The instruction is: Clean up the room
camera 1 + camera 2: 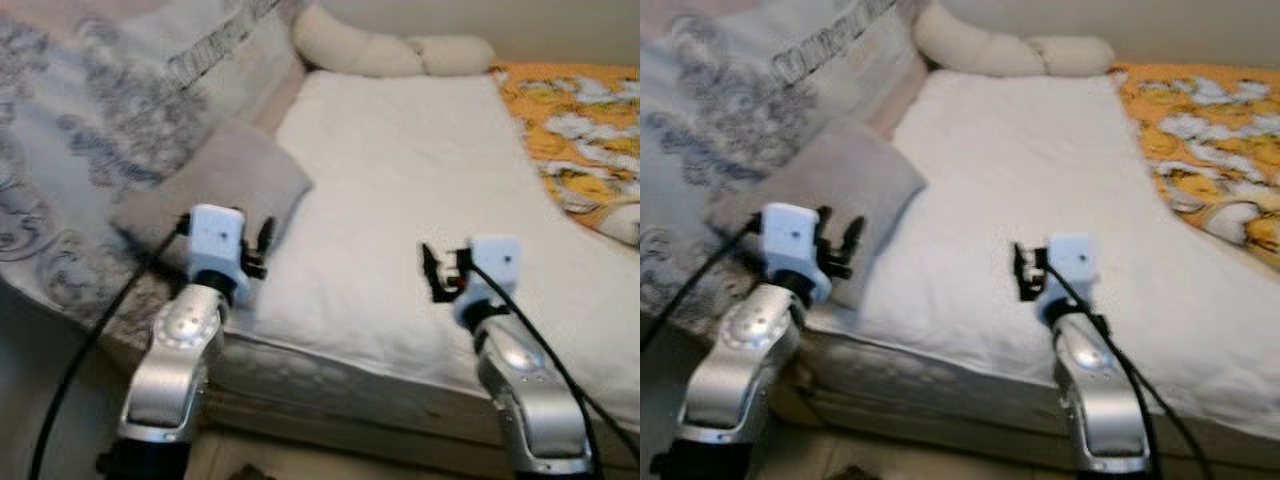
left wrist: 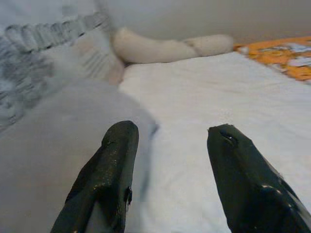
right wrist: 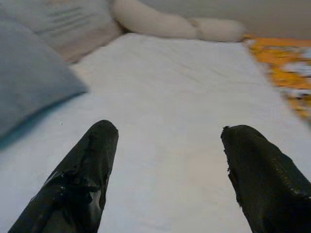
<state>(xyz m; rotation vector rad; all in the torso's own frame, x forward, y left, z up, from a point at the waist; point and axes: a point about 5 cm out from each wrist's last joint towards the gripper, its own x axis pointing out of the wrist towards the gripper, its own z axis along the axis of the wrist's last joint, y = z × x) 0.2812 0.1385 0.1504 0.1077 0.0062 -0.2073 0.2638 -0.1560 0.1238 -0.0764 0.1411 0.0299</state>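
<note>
- I'm standing at the edge of the white quilted mattress (image 1: 400, 200), both arms raised over it, and the thing I'd tidy first is the flat grey fabric cushion (image 1: 225, 185) lying on the mattress's left side, half up against the big grey-patterned pillow (image 1: 110, 120) behind it.
- That cushion looks soft and light to me (it sags at the corner rather than holding a crisp edge), so I expect it to fold and droop when lifted, not slip; nothing fragile about it.
- Best hold, I reckon, is the near corner or the edge facing the bare sheet, pinching a good fold of fabric and stuffing so it doesn't slide out.
- My left gripper (image 2: 167, 145) is spread wide with nothing between its fingers (image 2: 114, 160); in the wrist view one finger hangs over the cushion and the other over the sheet, hovering well above, not touching either.
- My right gripper (image 3: 167, 155) is also wide open and empty, held over bare sheet well clear of the cushion.
- Further back, a cream bolster-shaped pillow (image 1: 385, 50) lies along the head of the bed, and an orange-and-white patterned blanket (image 1: 580, 130) covers the right side.
</note>
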